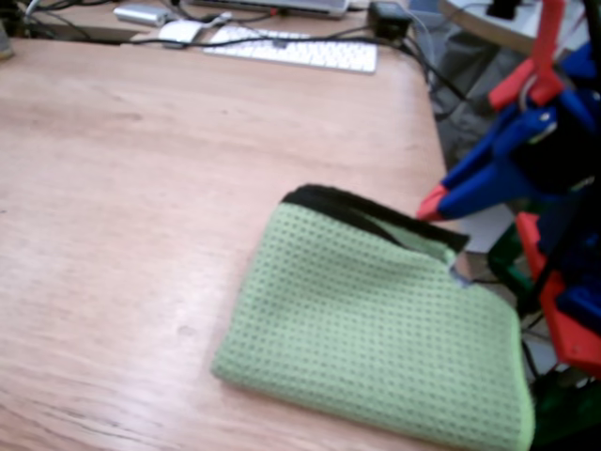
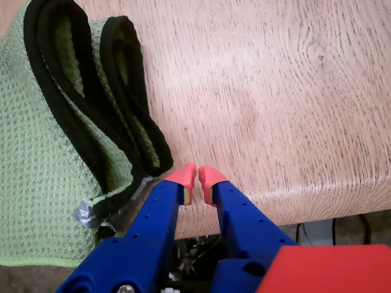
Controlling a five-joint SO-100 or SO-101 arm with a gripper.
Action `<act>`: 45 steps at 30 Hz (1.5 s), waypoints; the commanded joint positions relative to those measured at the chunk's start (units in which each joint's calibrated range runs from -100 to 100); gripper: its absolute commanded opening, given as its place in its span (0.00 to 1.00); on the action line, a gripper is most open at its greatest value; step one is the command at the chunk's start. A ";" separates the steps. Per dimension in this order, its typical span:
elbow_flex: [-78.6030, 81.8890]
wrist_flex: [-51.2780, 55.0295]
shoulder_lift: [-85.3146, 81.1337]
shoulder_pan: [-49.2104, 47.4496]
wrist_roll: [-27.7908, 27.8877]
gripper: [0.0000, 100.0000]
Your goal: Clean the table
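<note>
The blue fingers (image 2: 197,178) with red tips are nearly closed on nothing, hovering at the edge of the reddish-brown wooden counter (image 2: 275,91). Just beside them lies a folded green cloth (image 1: 376,329) with a black border, near the counter's corner. A white keyboard (image 1: 296,47) sits at the far side.

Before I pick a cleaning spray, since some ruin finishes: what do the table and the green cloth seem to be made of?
The table looks like wood or wood veneer, light reddish-brown with visible grain and a smooth, slightly glossy finish; which of the two cannot be told. The cloth looks like soft waffle-weave fabric, possibly microfibre: a grid of small dimples, matte green, with a black bound edge.
</note>
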 commanded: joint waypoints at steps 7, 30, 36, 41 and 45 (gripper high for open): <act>-0.12 -0.93 0.24 -0.54 0.44 0.02; -0.12 -0.93 0.24 -0.37 -0.10 0.02; -0.12 -0.93 0.24 -0.37 -0.10 0.02; -0.22 -0.93 0.24 -0.37 -0.10 0.02; -0.22 -0.93 0.24 -0.37 -0.10 0.02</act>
